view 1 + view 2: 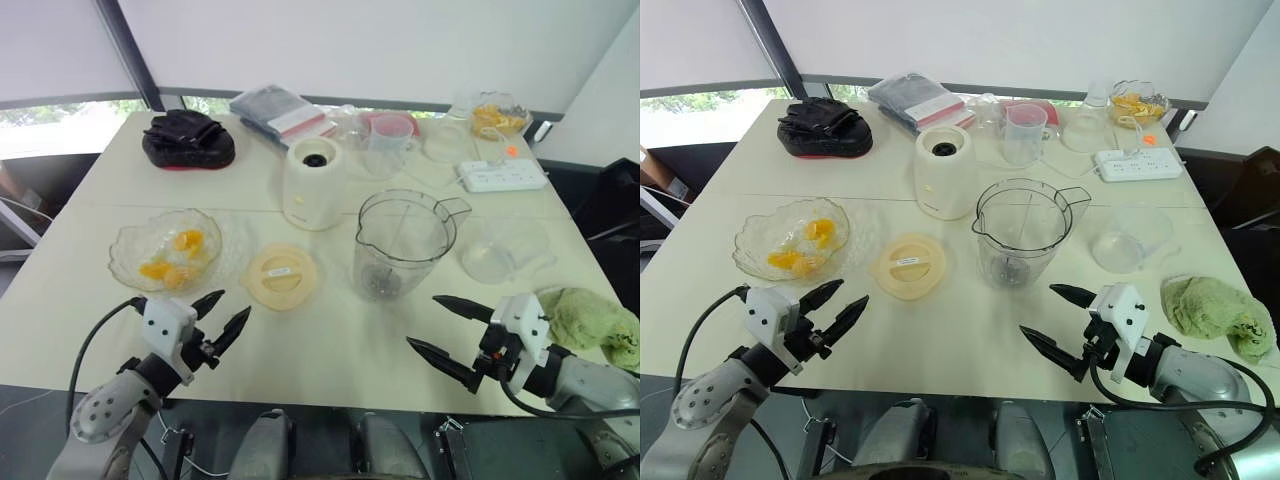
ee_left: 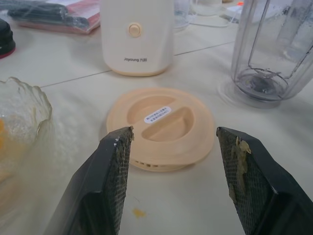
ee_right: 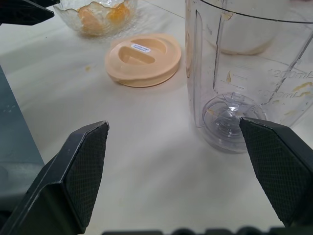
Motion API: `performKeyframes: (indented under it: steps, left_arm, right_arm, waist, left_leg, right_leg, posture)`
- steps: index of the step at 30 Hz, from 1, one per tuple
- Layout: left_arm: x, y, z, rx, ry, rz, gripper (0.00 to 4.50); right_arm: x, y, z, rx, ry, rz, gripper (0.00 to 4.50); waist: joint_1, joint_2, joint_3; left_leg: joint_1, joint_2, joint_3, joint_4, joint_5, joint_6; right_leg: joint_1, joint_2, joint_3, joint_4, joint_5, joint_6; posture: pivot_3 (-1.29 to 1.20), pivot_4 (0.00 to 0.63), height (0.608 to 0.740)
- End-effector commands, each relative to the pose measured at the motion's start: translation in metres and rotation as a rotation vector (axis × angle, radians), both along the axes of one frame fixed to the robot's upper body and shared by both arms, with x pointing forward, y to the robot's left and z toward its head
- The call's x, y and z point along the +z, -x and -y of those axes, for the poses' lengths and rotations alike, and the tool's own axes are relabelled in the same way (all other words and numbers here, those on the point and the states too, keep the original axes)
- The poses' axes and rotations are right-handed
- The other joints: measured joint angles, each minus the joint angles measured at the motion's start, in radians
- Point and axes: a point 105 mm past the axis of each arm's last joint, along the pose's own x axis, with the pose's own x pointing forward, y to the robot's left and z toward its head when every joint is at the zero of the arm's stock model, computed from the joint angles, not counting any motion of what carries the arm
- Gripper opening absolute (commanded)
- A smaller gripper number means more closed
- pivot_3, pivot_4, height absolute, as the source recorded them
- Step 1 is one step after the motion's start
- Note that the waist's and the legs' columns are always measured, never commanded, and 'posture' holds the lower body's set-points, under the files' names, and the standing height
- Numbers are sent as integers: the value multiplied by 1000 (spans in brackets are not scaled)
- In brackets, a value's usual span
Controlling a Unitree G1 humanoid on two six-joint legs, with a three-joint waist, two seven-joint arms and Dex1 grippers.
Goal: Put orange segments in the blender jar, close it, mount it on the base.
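Several orange segments (image 1: 172,256) lie in a clear glass bowl (image 1: 130,240) at the table's left. The clear blender jar (image 1: 400,243) stands upright in the middle with no lid and nothing in it but its dark blade. Its peach lid (image 1: 281,275) lies flat on the table between bowl and jar. Behind the lid stands the cream base (image 1: 313,183), its dark socket bare. My left gripper (image 1: 222,317) hovers open near the table's front edge, just in front of the bowl and lid. My right gripper (image 1: 437,325) hangs wide open in front of the jar, holding nothing.
A clear measuring cup (image 1: 388,143), a low clear bowl (image 1: 505,248), a power strip (image 1: 501,176), a glass bowl of peels (image 1: 498,117), a black bundle (image 1: 187,140) and a bagged packet (image 1: 282,112) sit around the far half. A green cloth (image 1: 592,318) lies at the right edge.
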Motion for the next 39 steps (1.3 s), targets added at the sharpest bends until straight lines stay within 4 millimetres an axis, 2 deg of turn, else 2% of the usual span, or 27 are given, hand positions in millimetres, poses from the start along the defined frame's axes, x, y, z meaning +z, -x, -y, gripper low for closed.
performKeyframes:
  steps: [1,5,18,27,31,35,39]
  left_arm:
    - [10,-1,-1,-5,-10,46,2849]
    - [13,-3,0,1,36,43,2849]
    - [11,-4,3,-22,13,34,2849]
    - [16,-10,-1,-33,-2,25,2849]
    - [22,-19,-12,-13,-37,4,2849]
    - [44,-39,-33,41,-53,42,2849]
    - [70,-66,-64,157,-35,63,2849]
  right_arm:
    - [8,-2,0,0,-5,50,4452]
    - [4,-2,0,-3,-11,47,4452]
    - [-6,-5,5,-24,-15,49,4452]
    - [-13,-7,0,-30,-31,55,4452]
    - [-17,-9,-2,-38,-42,61,4452]
    - [-21,-12,-5,-52,-56,72,4452]
    - [-27,-12,-9,-66,-70,79,4452]
  waist:
    - [0,0,0]
    - [0,0,0]
    - [0,0,1]
    - [0,1,2]
    - [0,1,2]
    - [1,1,2]
    - [-1,1,3]
  left_leg:
    - [0,0,0,0,0,0]
    - [0,0,0,0,0,0]
    - [0,0,0,0,0,0]
    - [0,0,0,0,0,0]
    - [0,0,0,0,0,0]
    - [0,0,0,0,0,0]
    - [0,0,0,0,0,0]
  right_leg:
    - [0,0,0,0,0,0]
    - [0,0,0,0,0,0]
    - [0,0,0,0,0,0]
    - [0,0,0,0,0,0]
    - [0,0,0,0,0,0]
    - [-1,0,0,0,0,0]
    - [-1,0,-1,0,0,0]
  posture:
    - [0,150,740]
    - [0,150,740]
    - [0,150,740]
    - [0,150,740]
    - [0,150,740]
    - [0,150,740]
    - [0,150,740]
